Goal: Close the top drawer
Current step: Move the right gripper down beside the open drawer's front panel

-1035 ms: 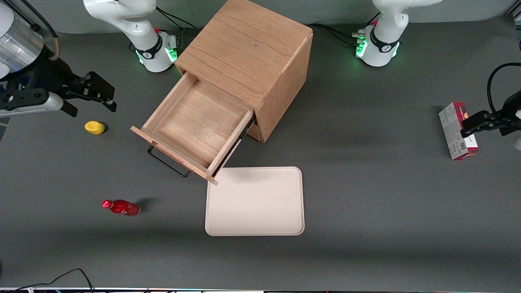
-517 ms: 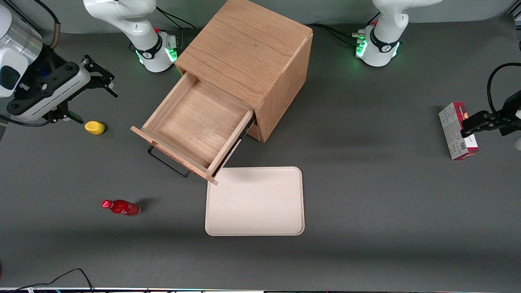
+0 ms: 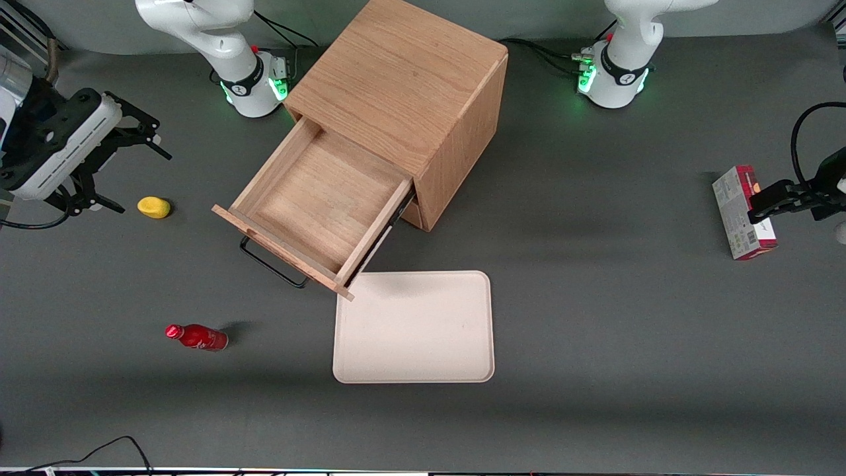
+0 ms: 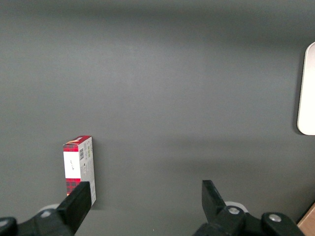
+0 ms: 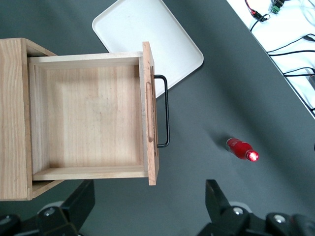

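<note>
Hand [image 3: 122,165] of the working arm hangs above the bench [image 3: 595,317] near that arm's end, its two black fingers spread apart and grasping nothing; the arm above it is cut off by the front view's edge. In the wrist view only the two finger stubs [image 5: 78,204] show, wide apart, with bare dark bench between them.

Taking the hand as the dial's centre in the front view, a small rounded yellow object [image 3: 154,207] lies at about five o'clock, close by, too small to name. The top drawer [image 3: 317,208] stands at about four o'clock, well apart from the hand and pulled far out of the wooden cabinet [image 3: 403,86]. It is light oak with visible grain, a shallow square tray with thin walls and a flat front board; its thin black wire handle [image 5: 165,110] forms a narrow loop off that front. The drawer below is hidden under it.

A small glossy red bottle [image 3: 196,336] lies on its side at about five o'clock, nearer the front camera. A pale, matte rectangular tray [image 3: 414,327] with rounded corners rests flat just beside the drawer's front corner, also nearer the camera. Toward the parked arm's end lies a red-and-white carton [image 3: 741,213], its print illegible.
</note>
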`<state>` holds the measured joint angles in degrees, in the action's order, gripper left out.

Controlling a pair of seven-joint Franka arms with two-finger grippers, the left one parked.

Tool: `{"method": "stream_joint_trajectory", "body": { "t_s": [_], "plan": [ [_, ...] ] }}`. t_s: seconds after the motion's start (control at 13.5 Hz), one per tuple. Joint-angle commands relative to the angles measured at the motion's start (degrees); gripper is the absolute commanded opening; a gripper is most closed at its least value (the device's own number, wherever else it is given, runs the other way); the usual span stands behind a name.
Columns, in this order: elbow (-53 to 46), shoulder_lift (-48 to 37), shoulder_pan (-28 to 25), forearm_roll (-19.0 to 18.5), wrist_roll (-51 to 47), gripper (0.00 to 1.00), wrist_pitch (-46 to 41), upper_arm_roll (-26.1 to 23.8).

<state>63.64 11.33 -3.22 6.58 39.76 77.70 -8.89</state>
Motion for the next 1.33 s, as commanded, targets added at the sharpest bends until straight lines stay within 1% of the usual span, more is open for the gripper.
{"method": "stream_joint_trajectory", "body": {
  "t_s": [0.0, 0.37, 0.74, 0.89, 1.03, 1.26],
  "plan": [
    [-1.94, 1.33, -0.12, 1.16, 1.63, 1.00, -1.23, 0.36],
    [-2.03, 2.28, -0.03, 1.07, 2.16, 1.00, -1.76, 0.36],
    [-1.42, 11.85, -0.03, 1.42, 1.81, 1.00, -1.41, 1.07],
    [-1.33, 15.72, -0.82, 1.33, 0.67, 1.00, -0.97, 0.89],
    [-0.72, 19.94, -0.73, 1.51, 0.14, 1.00, 0.95, 0.63],
    [3.49, 20.84, -0.82, 1.77, -0.04, 1.00, 4.38, 0.28]
  ]
}}
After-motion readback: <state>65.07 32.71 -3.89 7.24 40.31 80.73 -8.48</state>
